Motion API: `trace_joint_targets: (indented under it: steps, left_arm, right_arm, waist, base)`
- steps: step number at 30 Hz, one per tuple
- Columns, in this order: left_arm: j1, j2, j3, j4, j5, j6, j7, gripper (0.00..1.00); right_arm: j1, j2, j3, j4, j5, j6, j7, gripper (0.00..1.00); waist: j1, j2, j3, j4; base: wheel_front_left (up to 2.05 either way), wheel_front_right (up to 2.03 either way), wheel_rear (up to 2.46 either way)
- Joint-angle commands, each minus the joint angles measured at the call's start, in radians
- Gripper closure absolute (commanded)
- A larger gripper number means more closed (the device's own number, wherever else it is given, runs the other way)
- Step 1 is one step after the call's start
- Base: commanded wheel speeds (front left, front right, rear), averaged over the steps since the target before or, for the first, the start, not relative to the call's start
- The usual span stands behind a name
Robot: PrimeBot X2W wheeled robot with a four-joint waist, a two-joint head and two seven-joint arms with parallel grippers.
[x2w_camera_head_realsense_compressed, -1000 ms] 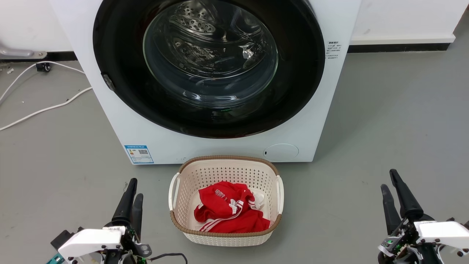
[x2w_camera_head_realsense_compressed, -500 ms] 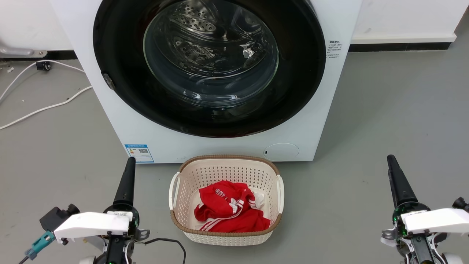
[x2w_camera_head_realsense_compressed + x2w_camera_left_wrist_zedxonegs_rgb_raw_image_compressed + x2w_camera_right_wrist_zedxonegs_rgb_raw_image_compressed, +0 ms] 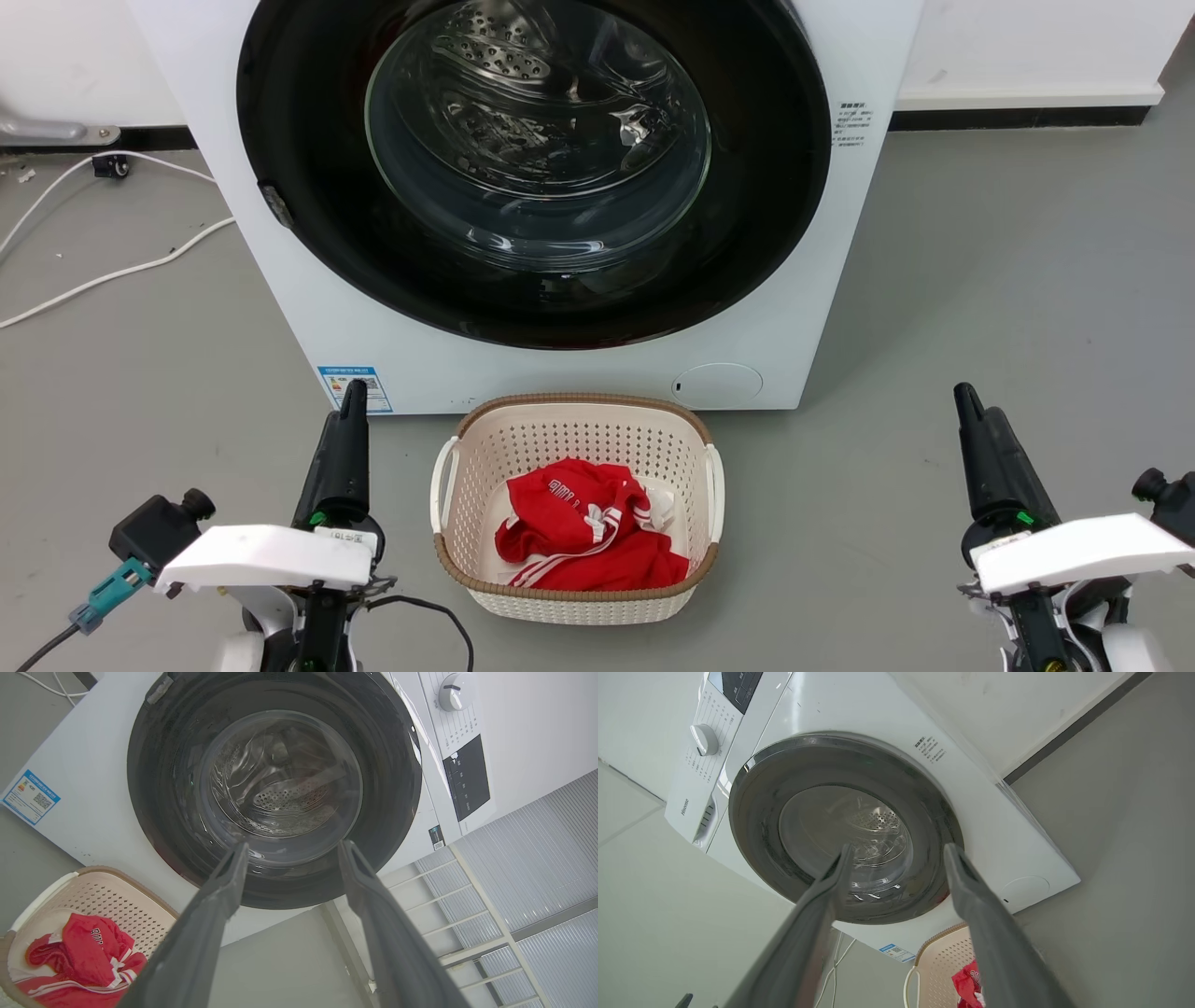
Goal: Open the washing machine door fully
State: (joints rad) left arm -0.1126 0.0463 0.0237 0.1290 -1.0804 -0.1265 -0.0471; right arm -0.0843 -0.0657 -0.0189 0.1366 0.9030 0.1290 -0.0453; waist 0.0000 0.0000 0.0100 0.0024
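Evidently we are at the approach step: the washing machine door [image 3: 532,168] sits shut ahead, our left gripper [image 3: 352,392] and right gripper [image 3: 962,392] hang low, fingers [image 3: 219,896] spread and empty, so one must next hook its rim.

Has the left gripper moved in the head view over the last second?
Yes. The left gripper has risen up the view toward the washing machine: its tip now reaches the blue label, while the basket stays put.
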Motion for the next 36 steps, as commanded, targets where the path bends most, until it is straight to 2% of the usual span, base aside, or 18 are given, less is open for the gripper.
trace_joint_targets:
  steps: [1,12,36]
  left_arm:
    - [-0.033,0.004,-0.003,-0.020,0.027,-0.003,-0.007,0.00]
    - [-0.039,0.004,-0.020,-0.014,0.227,-0.004,-0.044,0.00]
    - [-0.052,0.005,-0.050,0.010,0.561,-0.004,-0.112,0.00]
  right_arm:
    - [-0.031,-0.008,0.004,-0.020,-0.034,0.001,-0.009,0.00]
    - [-0.039,-0.005,0.014,-0.006,-0.237,0.001,-0.045,0.00]
    - [-0.066,0.010,0.016,0.054,-0.587,0.002,-0.094,0.00]
  waist:
    - [0.0000,0.0000,0.000,0.000]
    - [0.0000,0.0000,0.000,0.001]
    - [0.0000,0.0000,0.005,0.004]
  base:
    - [0.00,0.00,0.00]
    - [0.00,0.00,0.00]
    - [0.00,0.00,0.00]
